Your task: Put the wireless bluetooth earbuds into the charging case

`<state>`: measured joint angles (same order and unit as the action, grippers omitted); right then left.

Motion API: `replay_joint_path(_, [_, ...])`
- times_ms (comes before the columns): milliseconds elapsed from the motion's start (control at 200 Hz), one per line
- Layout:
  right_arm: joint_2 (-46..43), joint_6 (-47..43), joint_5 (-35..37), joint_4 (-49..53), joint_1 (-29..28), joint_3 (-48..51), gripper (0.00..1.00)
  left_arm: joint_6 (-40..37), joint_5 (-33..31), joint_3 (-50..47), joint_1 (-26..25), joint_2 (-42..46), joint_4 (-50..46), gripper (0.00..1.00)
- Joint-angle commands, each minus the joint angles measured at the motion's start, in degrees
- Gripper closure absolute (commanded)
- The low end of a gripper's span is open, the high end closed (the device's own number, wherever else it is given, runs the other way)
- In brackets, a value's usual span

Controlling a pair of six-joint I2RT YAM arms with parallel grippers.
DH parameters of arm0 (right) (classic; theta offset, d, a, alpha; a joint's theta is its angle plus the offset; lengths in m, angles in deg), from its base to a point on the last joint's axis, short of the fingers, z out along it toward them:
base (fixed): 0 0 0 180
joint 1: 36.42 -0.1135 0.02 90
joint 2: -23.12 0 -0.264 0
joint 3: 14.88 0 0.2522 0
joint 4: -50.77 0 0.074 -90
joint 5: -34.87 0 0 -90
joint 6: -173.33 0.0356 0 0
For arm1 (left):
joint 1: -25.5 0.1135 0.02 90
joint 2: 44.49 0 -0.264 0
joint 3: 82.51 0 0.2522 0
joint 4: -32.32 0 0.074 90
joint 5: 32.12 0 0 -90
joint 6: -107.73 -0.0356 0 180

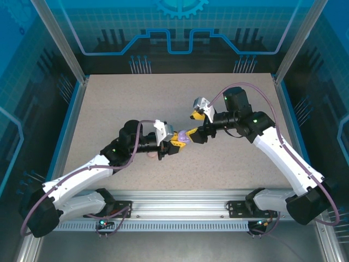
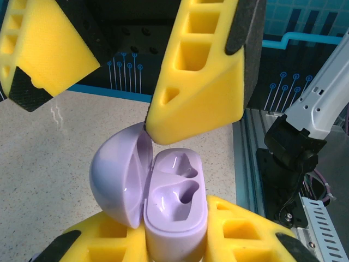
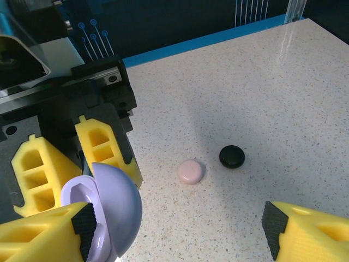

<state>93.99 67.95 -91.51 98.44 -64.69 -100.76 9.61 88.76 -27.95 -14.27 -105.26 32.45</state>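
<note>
1. Lilac charging case [image 2: 174, 202]: held above the middle of the bench [image 1: 109, 109], with the left hand [image 1: 173, 143] clamped on its base from both sides. It is presented mouth-up so that both sockets face out. Both are bare, with no earbud seated yet.
2. Lid [image 2: 117, 177]: swung fully aside. One finger [image 2: 212, 103] of the right hand [image 3: 177, 229] touches its rim, likely to prop it. That hand's jaws stand wide apart and grip nothing.
3. Pink round case [image 3: 191, 172] and black round case [image 3: 232, 156]: shut and lying flat on the bench, near each other without touching, well inside the blue-trimmed edge.
4. Room: you have bare bench on every side of the two round cases, and wide margins to all four edges. The tight spot lies between the two hands, which nearly meet over the lilac case. You would probably need to back the right hand away before it can fetch an earbud.
</note>
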Motion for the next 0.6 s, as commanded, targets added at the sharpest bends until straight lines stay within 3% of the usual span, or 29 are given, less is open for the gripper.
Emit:
replay_joint_path(0, [0.48, 1.25, -0.44, -1.2, 0.76, -1.8, 0.17, -1.86, 0.68, 1.85, -0.5, -0.06, -0.26, 0.82])
replay_joint_path(200, [-1.14, 1.95, -1.8, -1.21, 1.68, -1.71, 0.15, -1.89, -0.74, 1.4, -0.49, 0.35, -0.36, 0.82])
replay_joint_path(285, [-2.95, 3.4, -0.55, -1.62, 2.63, -1.3, 0.08, -1.84, -1.97, 0.71, -0.59, 0.88, -0.37, 0.82])
replay_joint_path(345, [-4.59, 5.35, 2.88, -2.37, 3.42, -0.73, 0.0, -1.83, -3.06, -0.03, -0.6, 1.64, -0.35, 0.82])
replay_joint_path(595, [-7.77, 20.77, 18.85, -5.13, 7.61, 1.8, 0.0, -3.19, -8.64, -4.09, -0.6, 5.52, 0.6, 0.85])
